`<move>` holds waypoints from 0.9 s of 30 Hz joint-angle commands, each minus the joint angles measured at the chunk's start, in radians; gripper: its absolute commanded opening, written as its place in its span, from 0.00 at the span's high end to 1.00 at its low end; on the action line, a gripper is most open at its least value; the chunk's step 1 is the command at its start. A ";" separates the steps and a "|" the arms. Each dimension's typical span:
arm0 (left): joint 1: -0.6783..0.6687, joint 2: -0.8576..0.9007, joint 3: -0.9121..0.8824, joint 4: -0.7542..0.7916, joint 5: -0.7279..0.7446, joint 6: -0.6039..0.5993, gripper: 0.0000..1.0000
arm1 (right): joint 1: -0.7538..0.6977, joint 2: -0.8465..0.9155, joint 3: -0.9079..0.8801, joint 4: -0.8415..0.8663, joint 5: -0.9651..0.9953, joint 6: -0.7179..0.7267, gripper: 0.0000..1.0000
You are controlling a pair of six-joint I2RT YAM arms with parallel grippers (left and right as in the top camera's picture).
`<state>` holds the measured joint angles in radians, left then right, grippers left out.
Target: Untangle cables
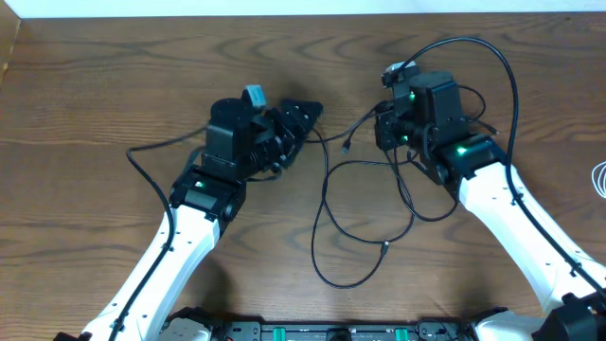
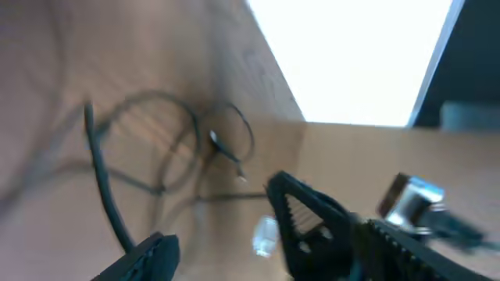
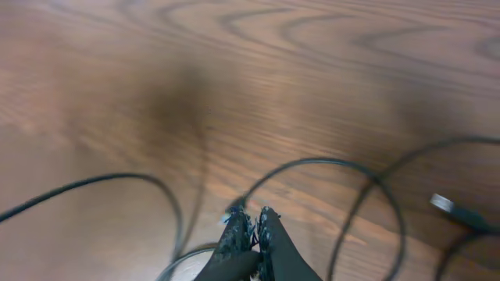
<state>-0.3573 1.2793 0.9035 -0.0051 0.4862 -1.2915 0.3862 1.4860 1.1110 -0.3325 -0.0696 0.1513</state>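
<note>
Right gripper [image 3: 250,221]: jaws pressed together, apparently pinching the black cable [image 3: 316,161] at a bend; blur leaves that hold unconfirmed. Left gripper [image 2: 219,211]: jaws spread, holding nothing. The cable lies in crossed loops on the desk [image 1: 114,66] between your arms, with one plug [image 1: 348,147] near the right gripper.

Risk: if you pull away now, the crossing may tighten rather than free, or the thin cord may slip out.

A white cable [image 1: 599,180] lies at the far right edge, well apart. The right arm's own wire [image 1: 497,54] arches overhead and could snag.
</note>
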 commanded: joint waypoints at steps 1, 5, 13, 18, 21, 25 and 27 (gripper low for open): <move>-0.022 -0.005 0.017 -0.002 0.071 -0.357 0.25 | 0.008 0.018 0.002 0.004 0.116 0.047 0.99; -0.064 -0.005 0.017 -0.017 0.069 -0.450 0.25 | 0.028 0.018 0.002 0.025 0.199 0.047 0.99; -0.066 -0.005 0.017 -0.079 0.004 -0.471 0.25 | 0.051 0.018 0.002 0.038 0.428 0.104 0.99; 0.040 -0.005 0.017 -0.199 -0.139 -0.339 0.25 | 0.033 0.018 0.002 0.084 0.077 0.064 0.99; 0.111 -0.005 0.017 -0.219 -0.129 -0.252 0.25 | 0.034 0.017 0.002 0.211 -0.386 -0.120 0.99; 0.199 -0.005 0.017 -0.219 -0.014 -0.092 0.25 | 0.034 0.006 0.031 0.464 -0.638 -0.126 0.99; 0.229 -0.005 0.017 -0.218 0.082 -0.011 0.25 | 0.035 0.005 0.066 0.533 -0.608 -0.107 0.99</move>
<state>-0.1646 1.2793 0.9039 -0.2218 0.4374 -1.4887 0.4202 1.4986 1.1198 0.1497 -0.4721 0.0772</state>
